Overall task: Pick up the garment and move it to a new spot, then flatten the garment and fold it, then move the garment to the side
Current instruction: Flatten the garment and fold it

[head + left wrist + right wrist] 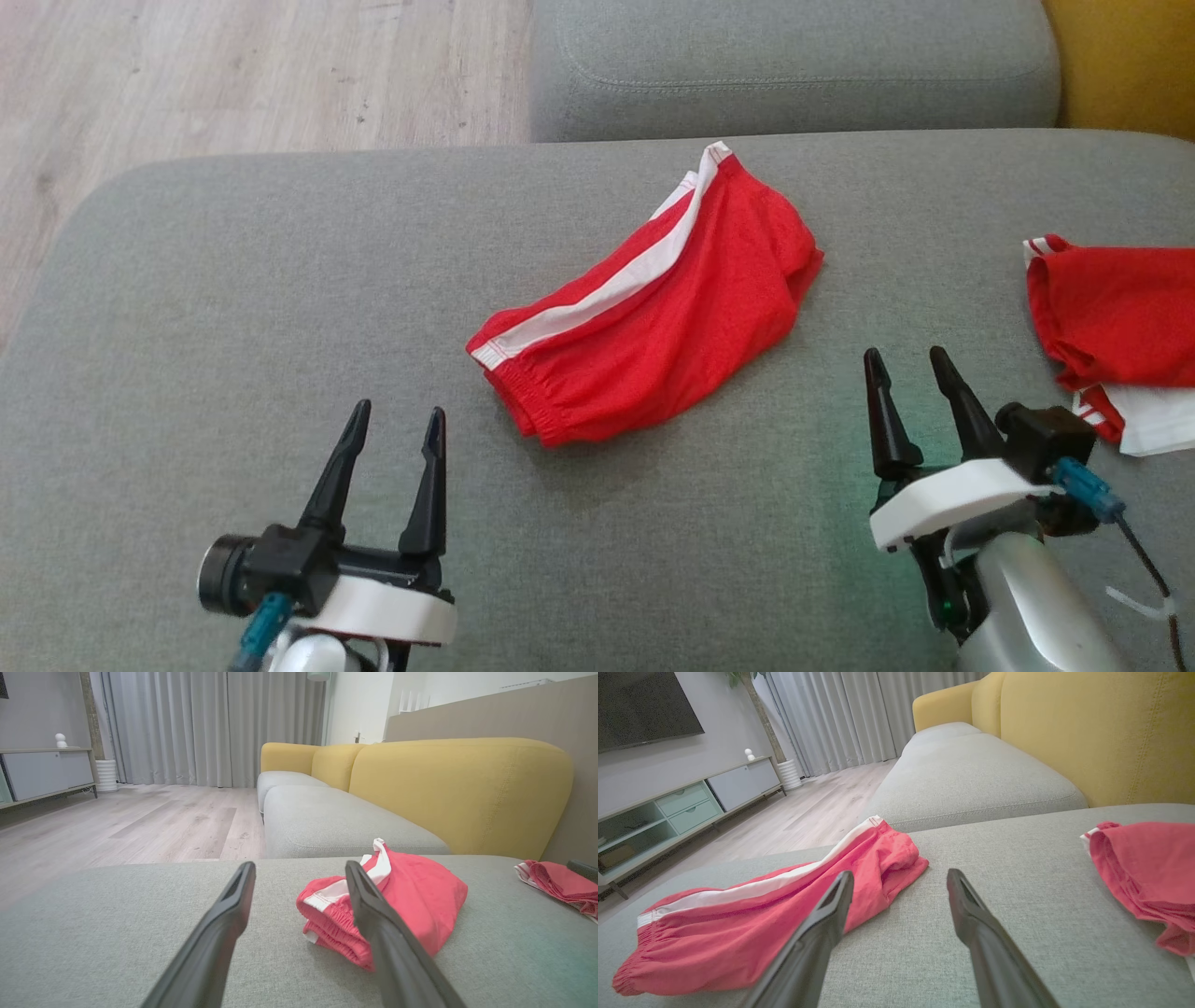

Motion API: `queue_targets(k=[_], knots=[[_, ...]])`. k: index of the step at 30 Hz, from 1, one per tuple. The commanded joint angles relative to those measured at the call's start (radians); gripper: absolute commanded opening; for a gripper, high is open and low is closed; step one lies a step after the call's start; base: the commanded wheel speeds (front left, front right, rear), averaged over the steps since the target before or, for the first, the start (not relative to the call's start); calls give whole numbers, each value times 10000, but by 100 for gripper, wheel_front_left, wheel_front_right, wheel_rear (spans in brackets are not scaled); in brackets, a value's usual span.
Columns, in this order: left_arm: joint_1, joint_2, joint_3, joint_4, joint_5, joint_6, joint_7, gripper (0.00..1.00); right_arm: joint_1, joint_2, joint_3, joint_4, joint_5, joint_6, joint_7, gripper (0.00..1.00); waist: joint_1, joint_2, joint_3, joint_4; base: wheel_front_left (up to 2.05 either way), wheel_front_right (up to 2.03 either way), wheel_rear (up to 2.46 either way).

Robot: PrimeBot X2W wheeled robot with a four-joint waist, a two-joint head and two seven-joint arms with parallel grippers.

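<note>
Both spread apart: left gripper [400,408], right gripper [904,353] | garment [653,327] on grey sofa seat [233,308] | wood floor [233,65] beyond

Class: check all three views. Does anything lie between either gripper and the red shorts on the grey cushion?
Nothing visible. Bare cushion separates the shorts from the left gripper and the right gripper; another red garment lies farther right.

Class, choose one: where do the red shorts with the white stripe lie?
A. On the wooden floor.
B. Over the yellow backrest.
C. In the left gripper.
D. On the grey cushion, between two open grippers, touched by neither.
D: the red shorts lie on the grey cushion, between the left gripper and right gripper, both open and clear of the cloth.
</note>
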Motion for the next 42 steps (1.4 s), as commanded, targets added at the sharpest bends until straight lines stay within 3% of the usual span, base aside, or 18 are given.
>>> queue_targets(k=[1,14,22,30,42], knots=[[-223,-84,500,-277,26,-103,-51,100,-148,108,157,-318,-154,67,-110,100,1,0,1,32,0,0,0],[-366,-295,671,330,-168,-630,-51,100,-420,213,-81,-173,-282,67,1,100,1,0,317,264,0,0,0],[-881,-327,419,423,-251,-719,-51,100,-1675,118,-351,515,1768,67,1429,100,1,0,1135,908,0,0,0],[-1260,-331,-64,576,-765,-652,-51,100,-2907,56,-1240,1459,4257,67,3004,100,1,0,1927,1634,0,0,0],[-1599,-332,-499,954,-1004,-598,-51,100,-3967,-277,-1812,2830,5755,67,4527,100,1,0,2358,2271,0,0,0]])
